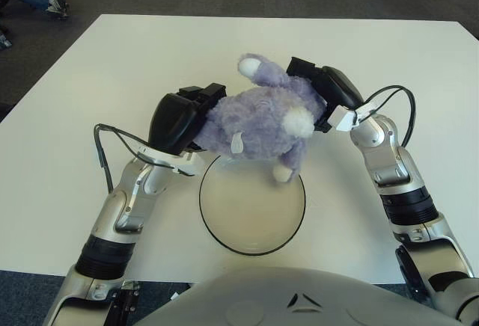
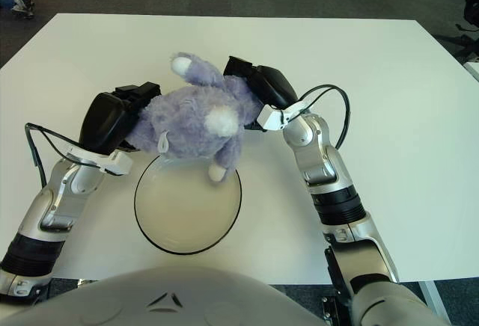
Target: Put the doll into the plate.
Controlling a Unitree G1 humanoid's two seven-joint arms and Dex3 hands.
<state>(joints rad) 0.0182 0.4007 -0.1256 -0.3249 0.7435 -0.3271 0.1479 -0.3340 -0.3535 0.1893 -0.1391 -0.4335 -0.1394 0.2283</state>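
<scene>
Your left hand (image 1: 179, 119) presses its fingers into the doll's (image 1: 258, 120) left flank; the doll hangs squeezed between both sets of fingers, over the plate's (image 1: 217, 229) far rim, and your right hand (image 1: 329, 90) clamps its other side.

One purple doll (image 1: 258, 120), one plate (image 1: 224, 238), one white table (image 1: 90, 79), two hands: left hand (image 1: 179, 120), right hand (image 1: 325, 90).

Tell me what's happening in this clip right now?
The robot is holding a purple plush doll between both hands: the left robot hand presses its left side and the right robot hand its right. The doll hangs over the far rim of the dark-rimmed plate on the white table, one foot dangling over the dish. It has not yet been set down.
</scene>
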